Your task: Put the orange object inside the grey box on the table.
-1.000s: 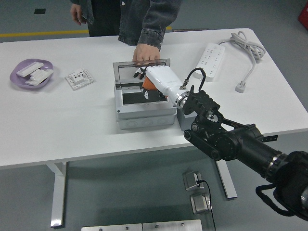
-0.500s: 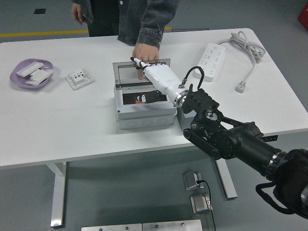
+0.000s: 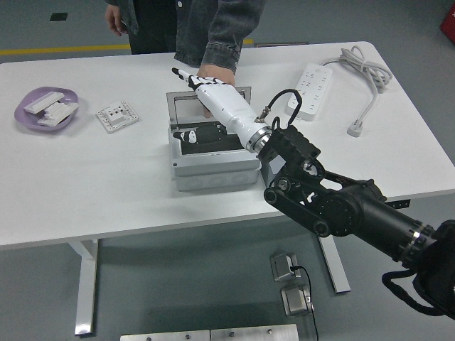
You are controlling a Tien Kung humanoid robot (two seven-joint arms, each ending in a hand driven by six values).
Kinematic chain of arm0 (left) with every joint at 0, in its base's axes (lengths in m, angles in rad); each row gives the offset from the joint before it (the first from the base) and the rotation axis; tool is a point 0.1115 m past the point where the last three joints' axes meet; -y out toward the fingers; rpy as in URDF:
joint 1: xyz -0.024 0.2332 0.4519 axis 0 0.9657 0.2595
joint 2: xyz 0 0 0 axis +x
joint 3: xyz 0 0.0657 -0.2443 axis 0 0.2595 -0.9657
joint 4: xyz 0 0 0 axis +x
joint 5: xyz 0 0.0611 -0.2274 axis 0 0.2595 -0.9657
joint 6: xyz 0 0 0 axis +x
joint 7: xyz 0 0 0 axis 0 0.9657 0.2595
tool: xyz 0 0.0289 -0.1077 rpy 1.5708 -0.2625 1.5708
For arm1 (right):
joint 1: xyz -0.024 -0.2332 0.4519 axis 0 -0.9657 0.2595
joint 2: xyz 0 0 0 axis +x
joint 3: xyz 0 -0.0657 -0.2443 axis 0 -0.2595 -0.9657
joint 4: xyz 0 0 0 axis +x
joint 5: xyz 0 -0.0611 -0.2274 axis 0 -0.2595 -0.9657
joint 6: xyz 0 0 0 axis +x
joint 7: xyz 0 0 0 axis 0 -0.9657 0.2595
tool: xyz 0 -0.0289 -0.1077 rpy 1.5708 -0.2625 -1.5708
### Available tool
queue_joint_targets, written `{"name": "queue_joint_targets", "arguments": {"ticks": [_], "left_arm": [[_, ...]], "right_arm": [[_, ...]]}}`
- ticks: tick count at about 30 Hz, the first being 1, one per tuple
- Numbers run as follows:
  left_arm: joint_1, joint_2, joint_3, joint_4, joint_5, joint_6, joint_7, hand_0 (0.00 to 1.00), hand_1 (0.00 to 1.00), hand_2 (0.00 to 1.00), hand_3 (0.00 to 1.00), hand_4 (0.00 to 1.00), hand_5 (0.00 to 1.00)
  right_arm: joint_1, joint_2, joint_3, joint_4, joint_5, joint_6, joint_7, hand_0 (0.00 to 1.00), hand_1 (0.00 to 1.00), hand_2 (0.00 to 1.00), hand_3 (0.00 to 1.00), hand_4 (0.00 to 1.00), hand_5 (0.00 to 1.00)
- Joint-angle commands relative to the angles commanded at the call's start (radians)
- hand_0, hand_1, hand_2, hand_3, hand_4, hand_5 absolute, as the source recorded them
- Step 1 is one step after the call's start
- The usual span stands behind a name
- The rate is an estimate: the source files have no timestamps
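Right hand (image 3: pixel 213 99) hangs over the box (image 3: pixel 213 160), fingers (image 3: pixel 181 73) stretched flat toward 11 o'clock, gripping nothing. No orange object visible; probably down inside the box, can't confirm. Person's hand (image 3: pixel 215 74) holds the lid (image 3: pixel 186 105) at 12. Task looks basically done; only withdrawal left.

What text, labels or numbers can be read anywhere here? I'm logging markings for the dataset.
No text can be read.
The grey box shows no label.
The power strip and the wall socket plate have markings too small to read, if any.
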State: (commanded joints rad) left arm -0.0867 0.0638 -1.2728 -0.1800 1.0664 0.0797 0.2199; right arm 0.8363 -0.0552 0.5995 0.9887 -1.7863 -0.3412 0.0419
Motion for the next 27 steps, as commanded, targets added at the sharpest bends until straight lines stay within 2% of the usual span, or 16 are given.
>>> {"name": "queue_joint_targets", "arguments": {"ticks": [5,9,17,22,27], "left_arm": [[-0.004,0.003,0.002,0.0,0.0,0.0,-0.001,0.628,0.567,0.529,0.597,0.442,0.203],[-0.01,0.007,0.002,0.0,0.006,-0.001,0.001,0.63,0.567,0.529,0.596,0.44,0.202],[-0.014,0.018,-0.012,0.0,0.02,0.001,0.009,0.63,0.566,0.53,0.596,0.437,0.201],[-0.01,0.017,-0.025,0.0,0.033,0.002,0.017,0.63,0.565,0.531,0.596,0.436,0.199],[-0.008,0.014,-0.028,0.0,0.032,0.003,0.015,0.63,0.565,0.531,0.596,0.437,0.199]], "right_arm": [[0.039,0.0,0.024,-0.072,0.024,0.014,0.014,0.918,0.842,0.936,0.998,0.921,0.329],[0.07,0.017,0.034,-0.172,0.058,0.026,0.042,0.916,0.838,0.93,0.998,0.921,0.333],[0.068,0.034,0.03,-0.342,0.109,0.015,0.078,0.916,0.837,0.926,0.998,0.92,0.337],[0.052,0.032,-0.001,-0.333,0.112,0.001,0.076,0.916,0.835,0.916,0.998,0.918,0.345],[0.038,0.014,-0.052,-0.266,0.096,-0.008,0.058,0.915,0.832,0.916,0.998,0.913,0.353]]}}
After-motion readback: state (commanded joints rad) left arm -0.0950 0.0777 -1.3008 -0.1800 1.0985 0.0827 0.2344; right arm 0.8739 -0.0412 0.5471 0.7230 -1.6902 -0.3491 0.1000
